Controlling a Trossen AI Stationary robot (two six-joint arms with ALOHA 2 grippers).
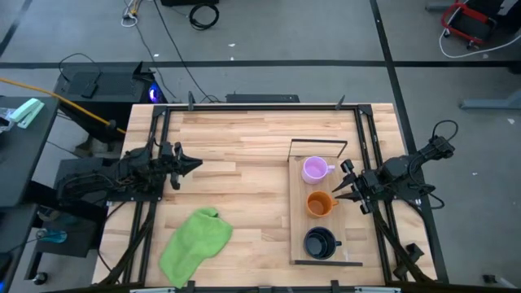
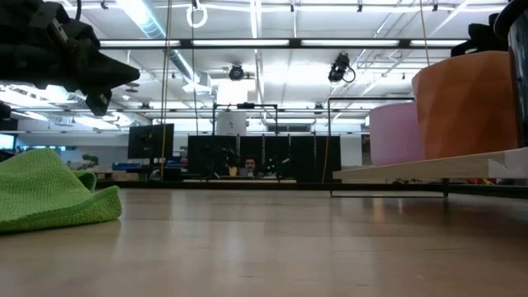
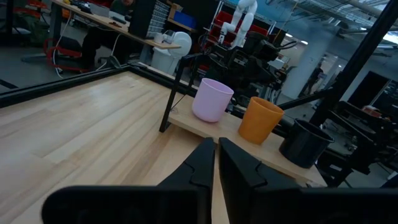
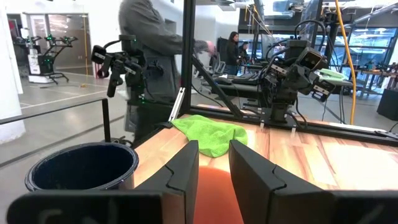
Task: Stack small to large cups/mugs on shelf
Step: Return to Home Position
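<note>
High view: a shelf [image 1: 352, 236] is laid lengthwise on the right side of the table [image 1: 244, 138]; three mugs are stood on it in a row, none touching: purple mug [image 1: 314, 169] at the rear end, orange mug [image 1: 319, 203] in the middle, black mug [image 1: 320, 242] at the front end; a green cloth [image 1: 195, 244] is heaped on the table's front left part; the left gripper [image 1: 195, 163] is held over the table's left half, well apart from the shelf; the right gripper [image 1: 343, 181] is held over the shelf's right edge, near the purple and orange mugs.

Low view: the cloth is seen at the left; the purple and orange mugs are seen on the shelf at the right; the left gripper is hung above the table.

Left wrist view: the fingers are closed to a thin slit; nothing is held.

Right wrist view: the fingers are parted by a moderate gap; nothing is gripped; the orange mug is seen below the gap, the black mug just beside; a person [image 4: 155, 50] is seen beyond the table.
</note>
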